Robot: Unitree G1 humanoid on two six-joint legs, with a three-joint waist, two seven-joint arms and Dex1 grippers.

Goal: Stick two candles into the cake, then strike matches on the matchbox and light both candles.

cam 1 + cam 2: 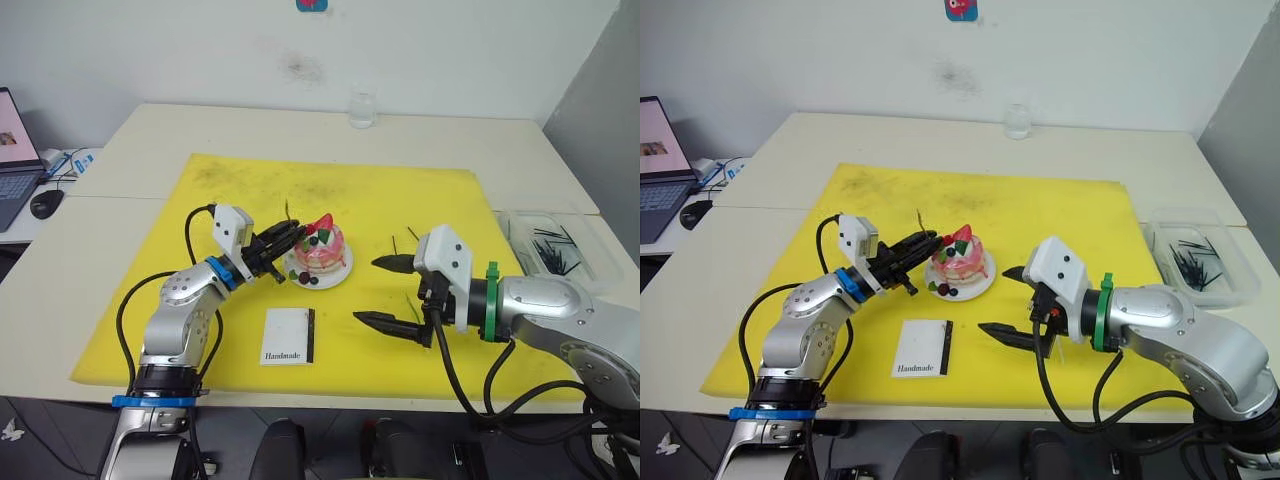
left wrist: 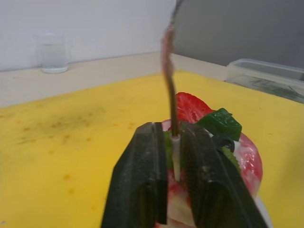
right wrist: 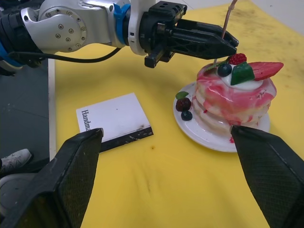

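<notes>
Head views: A yellow mat [image 1: 220,330] covers the middle of a pale table [image 1: 150,140]. The cake [image 1: 318,250] sits on its white plate [image 1: 338,275] near the mat's centre. The left gripper [image 1: 290,240] reaches in from the robot's left, its fingertips right at the cake's near-left edge, closed on a thin candle [image 1: 289,212] that stands up and leans slightly. The matchbox [image 1: 288,335] lies flat on the mat, in front of the cake and apart from it, black strip on the side toward the right arm. The right gripper [image 1: 383,292] hovers to the right of the cake, its two black fingers spread wide with nothing between them. A second slim stick [image 1: 396,245] lies on the mat just behind it. A clear tray [image 1: 600,262] off the mat's right edge holds dark matches [image 1: 552,250]. A glass [image 1: 362,108] stands at the table's far side; a laptop [image 1: 15,160] and mouse [image 1: 46,203] are at far left.

Left wrist view: The two fingers [image 2: 142,180] pinch the candle's pale lower end [image 2: 176,159]; the strawberry [image 2: 190,108] and a green leaf [image 2: 219,123] lie directly behind.

Right wrist view: The wide-apart fingers [image 3: 76,166] frame the cake, plate and matchbox [image 3: 111,118]. The candle's base [image 3: 214,62] meets the cake top beside a dark berry [image 3: 224,70].
</notes>
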